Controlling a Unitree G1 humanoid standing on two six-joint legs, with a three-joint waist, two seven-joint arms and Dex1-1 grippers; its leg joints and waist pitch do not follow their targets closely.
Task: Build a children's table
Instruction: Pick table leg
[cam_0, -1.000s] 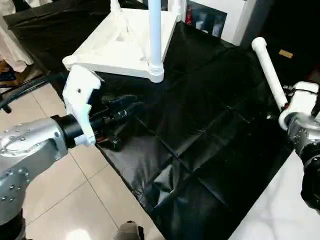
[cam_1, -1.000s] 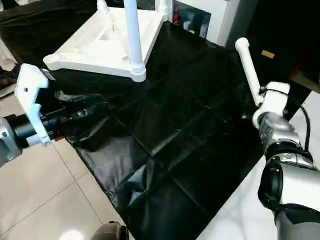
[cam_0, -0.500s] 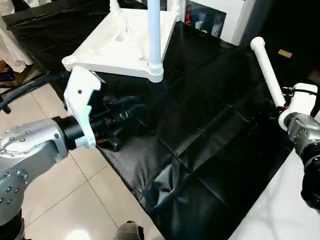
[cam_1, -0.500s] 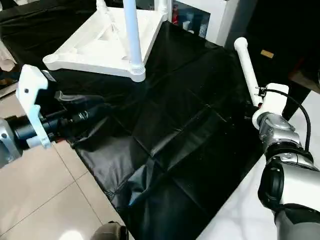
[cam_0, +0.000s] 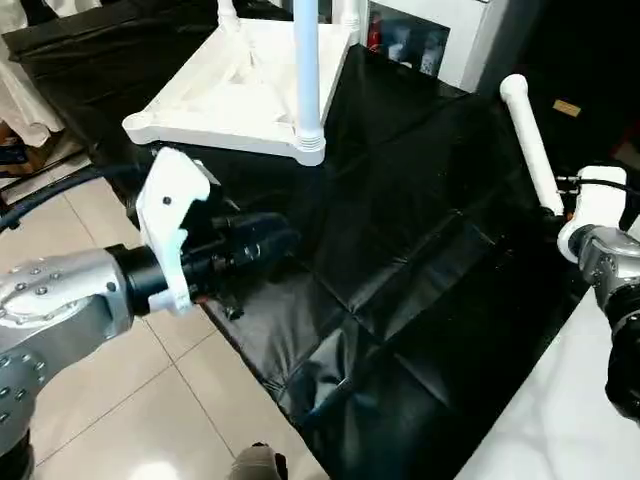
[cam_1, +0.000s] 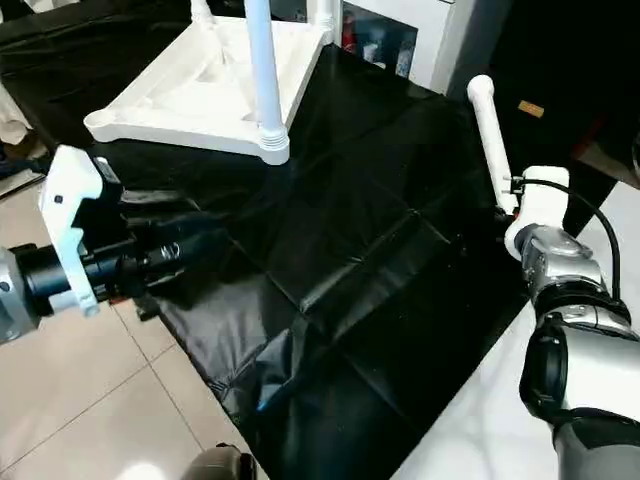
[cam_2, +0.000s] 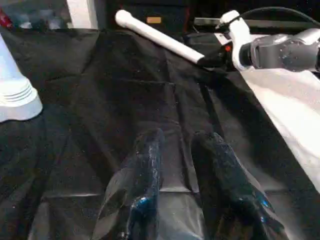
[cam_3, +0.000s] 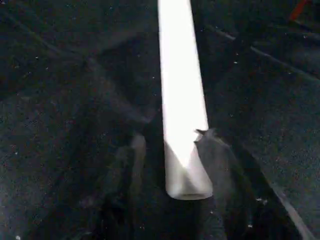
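Risk: right gripper (cam_3: 170, 165) clenched only on end of loose round tapering white plastic leg (cam_0: 528, 140), well right of upturned white ribbed plastic table top (cam_0: 240, 85), so leg may lever out/slip; left gripper (cam_2: 182, 165) released, empty.

A creased black sheet (cam_0: 400, 260) covers a work table above the floor (cam_0: 120, 400) of pale tiles. On it rests the upturned white children's table (cam_0: 235, 95), one leg (cam_0: 307, 70) upright at its near corner, beside a white cabinet (cam_0: 470, 30).
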